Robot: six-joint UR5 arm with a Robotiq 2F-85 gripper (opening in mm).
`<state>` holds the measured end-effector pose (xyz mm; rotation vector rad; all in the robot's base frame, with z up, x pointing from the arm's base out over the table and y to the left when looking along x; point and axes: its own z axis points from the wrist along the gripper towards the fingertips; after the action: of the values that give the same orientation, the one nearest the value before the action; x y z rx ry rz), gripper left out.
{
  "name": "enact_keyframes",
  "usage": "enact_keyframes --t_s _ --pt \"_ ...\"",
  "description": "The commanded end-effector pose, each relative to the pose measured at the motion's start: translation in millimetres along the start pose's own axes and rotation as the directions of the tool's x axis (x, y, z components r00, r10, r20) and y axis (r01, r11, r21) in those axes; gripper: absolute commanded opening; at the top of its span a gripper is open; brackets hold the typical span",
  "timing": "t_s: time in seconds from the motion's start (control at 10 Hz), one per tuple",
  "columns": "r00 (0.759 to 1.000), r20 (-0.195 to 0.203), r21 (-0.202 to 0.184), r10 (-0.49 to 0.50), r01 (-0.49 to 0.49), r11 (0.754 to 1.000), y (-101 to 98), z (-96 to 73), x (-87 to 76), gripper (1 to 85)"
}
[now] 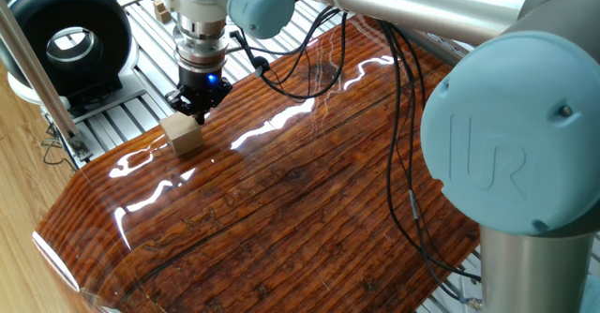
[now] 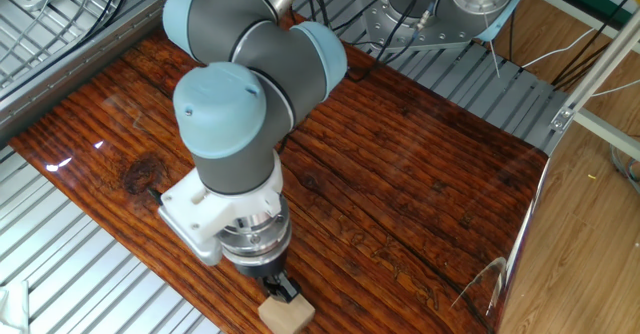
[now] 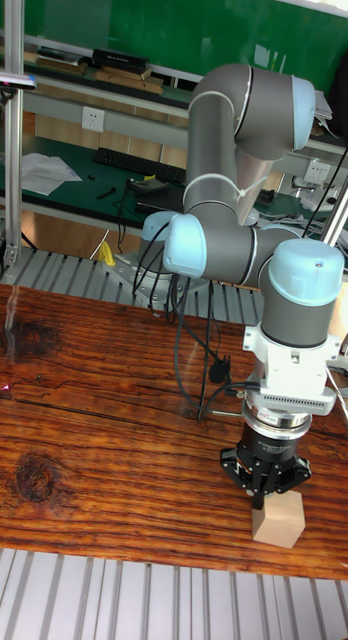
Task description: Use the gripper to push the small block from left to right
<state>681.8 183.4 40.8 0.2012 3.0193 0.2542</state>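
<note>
The small block (image 1: 182, 134) is a plain tan wooden cube on the glossy wooden table (image 1: 309, 191), close to its edge by the metal slats. It also shows at the bottom edge of the other fixed view (image 2: 286, 316) and in the tall view (image 3: 278, 520). My black gripper (image 1: 194, 112) points straight down, fingers shut together, its tips against the block's side and top edge. In the tall view the gripper (image 3: 266, 495) stands just behind the block. A blue light glows on the wrist (image 1: 204, 72).
A black round device (image 1: 64, 34) stands on the slatted metal bench beyond the table edge. A tiny tan piece (image 1: 162, 9) lies on the slats farther back. Black cables (image 1: 403, 135) hang along the arm. A metal post (image 1: 33, 60) rises near the block's side.
</note>
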Motion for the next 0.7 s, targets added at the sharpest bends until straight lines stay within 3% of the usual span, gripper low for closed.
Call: enact_keyframes --t_s 0.0,0.6 --pt "1.000 0.002 -0.032 0.018 -0.018 0.999 12.0 0.1 -1.3 1.0" --pt "1.000 0.011 -0.044 0.018 -0.017 0.999 20.1 3.8 -3.7 1.0"
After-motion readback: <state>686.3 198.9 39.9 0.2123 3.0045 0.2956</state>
